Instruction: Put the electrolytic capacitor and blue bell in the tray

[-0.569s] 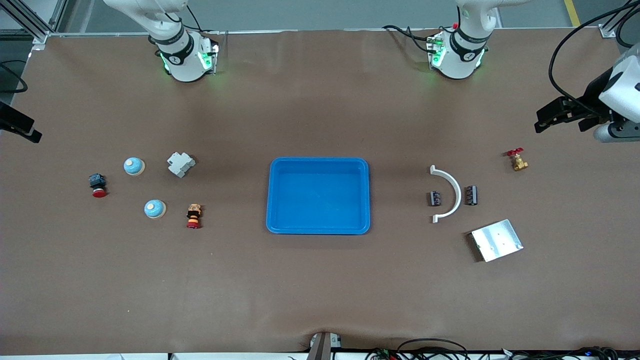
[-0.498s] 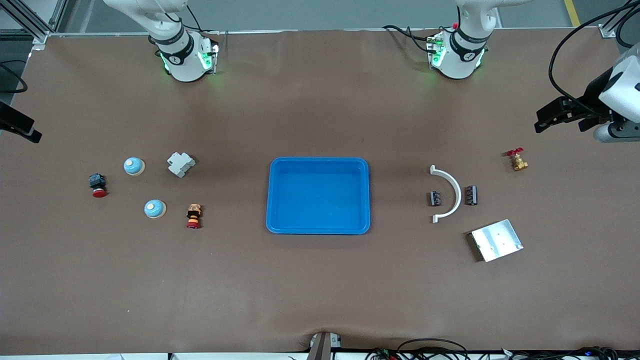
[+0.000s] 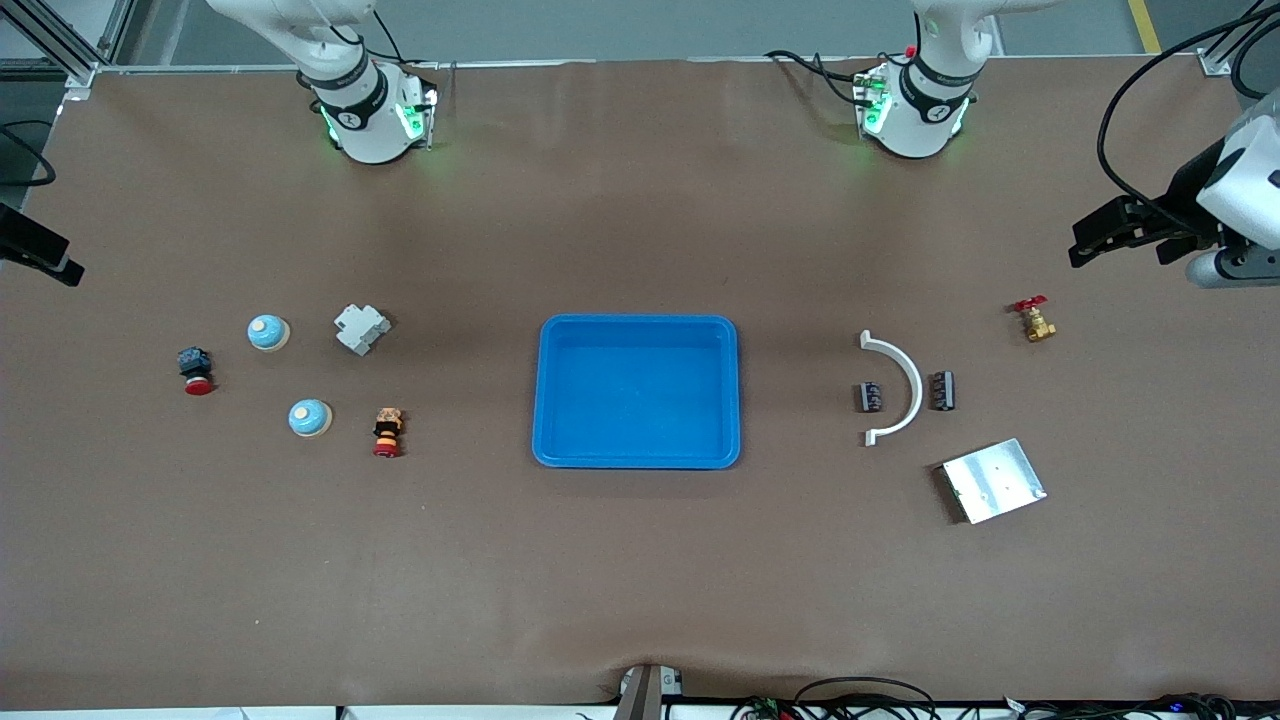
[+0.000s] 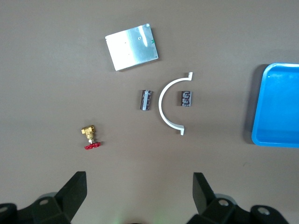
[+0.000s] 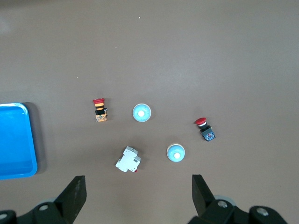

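Nothing on the counter [image 3: 640,580] has shifted since the earlier frames; only the left arm's wrist at the edge of the front view has nudged very slightly. Both arms wait high above their ends of the counter.

The left gripper [image 4: 140,196] hangs with fingers spread wide and nothing between them, over the left arm's end. Below it lie two dark electrolytic capacitors, one [image 3: 941,390] outside the white curved bracket [image 3: 897,385] and the other [image 3: 870,397] inside its arc, each close to the bracket but apart from it. A brass valve with a red handle [image 3: 1034,320] sits farther from the front camera, and a silver metal plate [image 3: 993,480] lies nearer to it.

The right gripper [image 5: 139,196] is likewise released and empty, over the right arm's end. There, two blue bells stand apart, one [image 3: 268,332] farther from the front camera than the other [image 3: 309,417]. Beside them are a white circuit breaker [image 3: 361,328], a red push button with a dark body [image 3: 195,370] and a red-and-orange switch [image 3: 387,431].

The blue tray [image 3: 638,458] sits mid-counter with nothing in it, open ground on every side.
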Action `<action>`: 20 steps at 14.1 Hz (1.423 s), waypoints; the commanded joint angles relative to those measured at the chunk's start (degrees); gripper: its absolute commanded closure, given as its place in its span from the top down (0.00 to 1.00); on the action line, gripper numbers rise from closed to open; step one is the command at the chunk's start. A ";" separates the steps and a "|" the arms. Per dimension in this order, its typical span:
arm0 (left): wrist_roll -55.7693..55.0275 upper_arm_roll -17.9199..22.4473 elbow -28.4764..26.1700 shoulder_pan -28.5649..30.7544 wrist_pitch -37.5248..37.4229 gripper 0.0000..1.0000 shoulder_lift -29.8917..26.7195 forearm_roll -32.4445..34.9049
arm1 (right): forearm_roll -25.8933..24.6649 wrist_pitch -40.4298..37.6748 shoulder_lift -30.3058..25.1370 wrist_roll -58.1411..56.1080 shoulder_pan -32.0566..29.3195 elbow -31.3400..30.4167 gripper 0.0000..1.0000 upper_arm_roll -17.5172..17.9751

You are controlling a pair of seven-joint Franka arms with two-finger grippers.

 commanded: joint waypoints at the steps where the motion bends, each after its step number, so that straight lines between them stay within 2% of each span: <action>1: 0.68 -0.07 1.09 0.40 -0.95 1.00 2.73 0.52 | 0.32 0.09 -0.98 0.85 -0.99 -0.80 1.00 0.95; 6: 0.25 -0.25 -3.12 1.45 -0.17 1.00 7.47 0.52 | 0.50 0.00 -0.98 0.85 -0.90 -0.89 1.00 1.04; 8: 0.34 -0.25 -7.50 1.63 4.90 1.00 7.05 0.52 | 2.07 -0.17 -0.98 0.76 -1.08 -0.89 1.00 0.87; 12: 1.56 -0.25 -14.80 1.71 12.03 1.00 6.69 1.40 | 2.08 -0.17 -0.98 0.76 -1.08 -0.98 1.00 0.78; 15: 3.06 -0.42 -23.23 1.80 22.57 1.00 5.82 1.93 | 2.17 -0.17 -0.98 0.67 -1.17 -0.98 1.00 0.78; 20: 4.12 -0.69 -31.07 1.80 35.14 1.00 7.30 4.83 | 1.99 -0.26 -0.98 0.06 -1.17 -0.98 1.00 0.69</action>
